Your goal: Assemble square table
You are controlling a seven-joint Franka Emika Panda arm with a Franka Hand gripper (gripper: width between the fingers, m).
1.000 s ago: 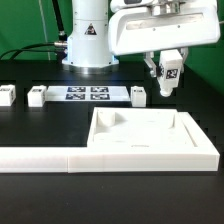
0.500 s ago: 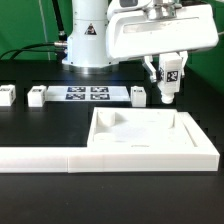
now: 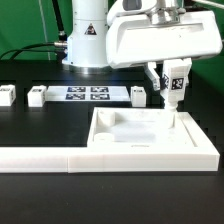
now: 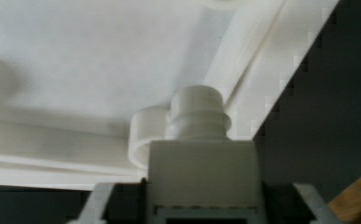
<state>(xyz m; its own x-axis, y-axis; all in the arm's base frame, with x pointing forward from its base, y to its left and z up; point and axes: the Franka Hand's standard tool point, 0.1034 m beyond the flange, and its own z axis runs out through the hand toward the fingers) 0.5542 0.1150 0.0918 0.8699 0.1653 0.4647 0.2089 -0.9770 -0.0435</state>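
My gripper [image 3: 173,82] is shut on a white tagged table leg [image 3: 173,84] and holds it upright, just above the far corner of the square table top [image 3: 140,137] on the exterior view's right. In the wrist view the leg [image 4: 202,165] sits between my fingers [image 4: 111,203], and its round peg [image 4: 198,102] points at a round corner socket [image 4: 147,143] of the slab [image 4: 106,70]. I cannot tell whether peg and socket touch. Three more legs [image 3: 7,96], [image 3: 38,96], [image 3: 137,95] stand in a row at the back of the table.
The marker board [image 3: 88,94] lies between the loose legs. A long white L-shaped barrier [image 3: 60,158] runs along the front and the exterior view's right of the slab. The robot base [image 3: 88,40] stands behind.
My gripper has moved toward the exterior camera with the leg, from above the black table to over the slab's far corner.
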